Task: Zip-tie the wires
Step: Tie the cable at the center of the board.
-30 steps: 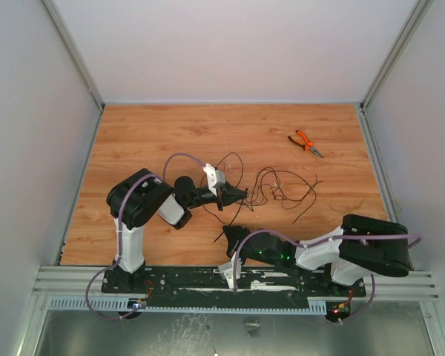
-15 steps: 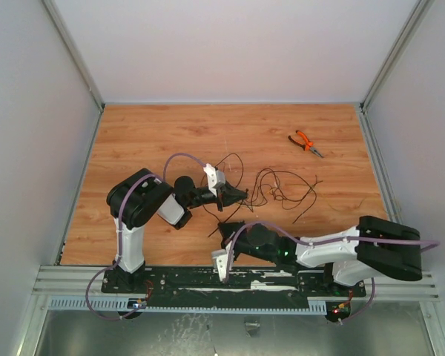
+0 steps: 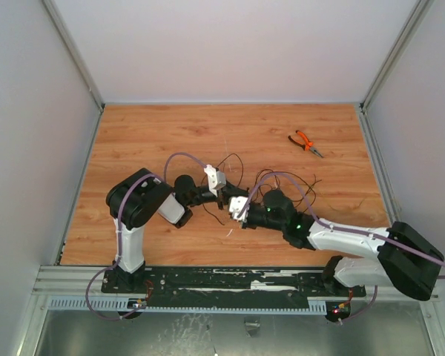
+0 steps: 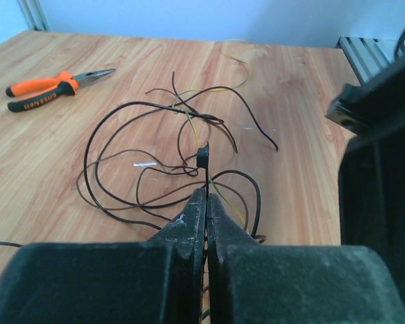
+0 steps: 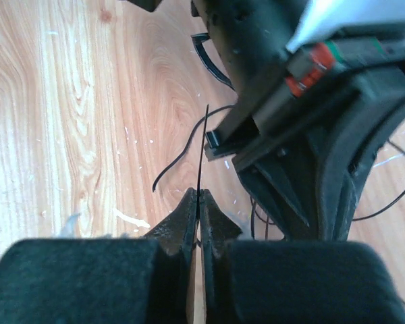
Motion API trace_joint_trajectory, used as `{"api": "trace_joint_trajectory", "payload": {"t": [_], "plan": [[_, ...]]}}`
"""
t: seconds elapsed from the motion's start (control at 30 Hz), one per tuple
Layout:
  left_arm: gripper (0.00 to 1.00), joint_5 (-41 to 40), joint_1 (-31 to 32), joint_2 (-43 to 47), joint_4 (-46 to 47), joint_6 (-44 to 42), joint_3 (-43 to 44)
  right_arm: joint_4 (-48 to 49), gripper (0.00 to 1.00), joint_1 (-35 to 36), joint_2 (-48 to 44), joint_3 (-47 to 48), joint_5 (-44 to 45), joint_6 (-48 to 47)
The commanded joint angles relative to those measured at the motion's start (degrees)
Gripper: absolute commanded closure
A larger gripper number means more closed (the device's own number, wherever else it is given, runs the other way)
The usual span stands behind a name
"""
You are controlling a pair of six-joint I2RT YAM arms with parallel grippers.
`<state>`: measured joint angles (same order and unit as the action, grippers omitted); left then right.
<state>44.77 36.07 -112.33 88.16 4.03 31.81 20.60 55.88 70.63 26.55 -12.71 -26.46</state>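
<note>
while both arms crowded together over the table [image 3: 156, 133], i kept thinking how little room there was for error. the left gripper [image 4: 206, 196] was pinched tight on a zip tie [image 4: 202, 156], its square head poking up just past the fingertips. the right gripper [image 5: 198, 196] was clamped on a thin black strip [image 5: 202, 148] standing upright; whether that was a tie's tail or a wire end i couldn't tell. the wires [image 4: 187, 116] lay loose on the wood, on the arm-base side of the pliers [image 3: 305, 142] and well apart from them, and the two grippers met at the tangle's edge farthest from the pliers. i could not see any tie closed around the bundle. to my eye the danger was the strip missing that small head: floppy and gripped low down, it could buckle or slide past. the wrists looked near enough to knock each other, and a stray loop could snag a finger and drag the tangle away.
</note>
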Motion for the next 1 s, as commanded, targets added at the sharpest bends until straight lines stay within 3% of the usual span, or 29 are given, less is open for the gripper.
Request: {"api": "trace_joint_trajectory", "payload": {"t": [0.0, 0.47, 0.97], "plan": [[1.0, 1.2, -0.2, 2.8, 3.1, -4.2, 1.2, -3.2, 1.0, -5.8, -2.5, 1.2, -12.2, 12.2], [1.0, 0.5, -0.3, 5.4, 1.7, -13.3, 0.4, 2.2, 1.0, -19.5, -5.2, -5.4, -27.3, 25.7], [1.0, 0.9, -0.2, 6.2, 0.6, -19.0, 0.3, -4.4, 1.0, -31.2, -5.9, -4.0, -39.9, 29.0]]}}
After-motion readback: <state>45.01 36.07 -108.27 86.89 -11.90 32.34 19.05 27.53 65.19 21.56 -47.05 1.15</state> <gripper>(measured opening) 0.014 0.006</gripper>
